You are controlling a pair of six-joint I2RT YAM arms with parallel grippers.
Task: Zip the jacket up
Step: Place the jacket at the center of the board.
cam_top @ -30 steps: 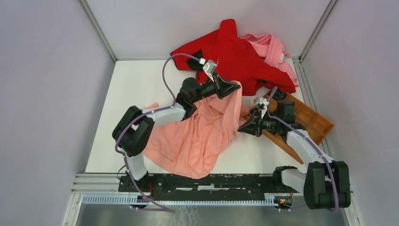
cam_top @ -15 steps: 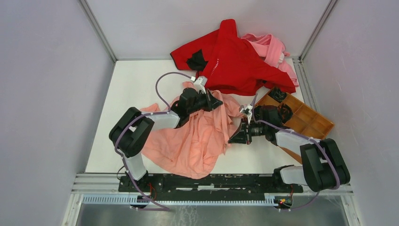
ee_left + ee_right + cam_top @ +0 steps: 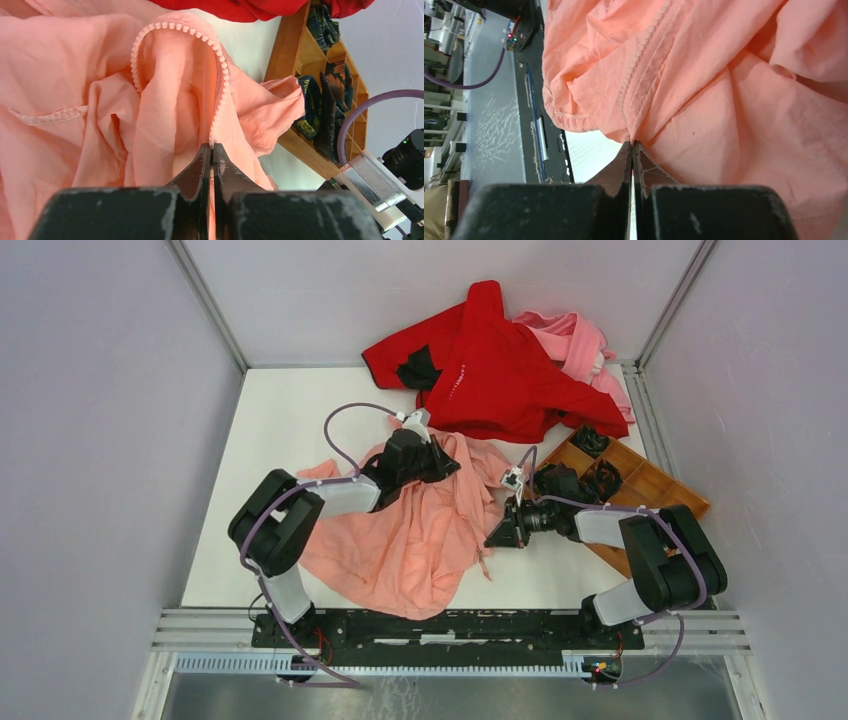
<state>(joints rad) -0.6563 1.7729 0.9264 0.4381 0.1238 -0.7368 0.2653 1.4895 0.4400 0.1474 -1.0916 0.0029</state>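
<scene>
Left pincer (image 3: 211, 150) clenched on the jacket (image 3: 420, 530), its zipper strip (image 3: 220, 85) running straight ahead from the tips then looping left, right pincer (image 3: 632, 146) likewise clamped on a toothed edge leading away, and off right the wooden tray (image 3: 287, 55) holds dark cloth bundles (image 3: 320, 100) in its compartments.
</scene>
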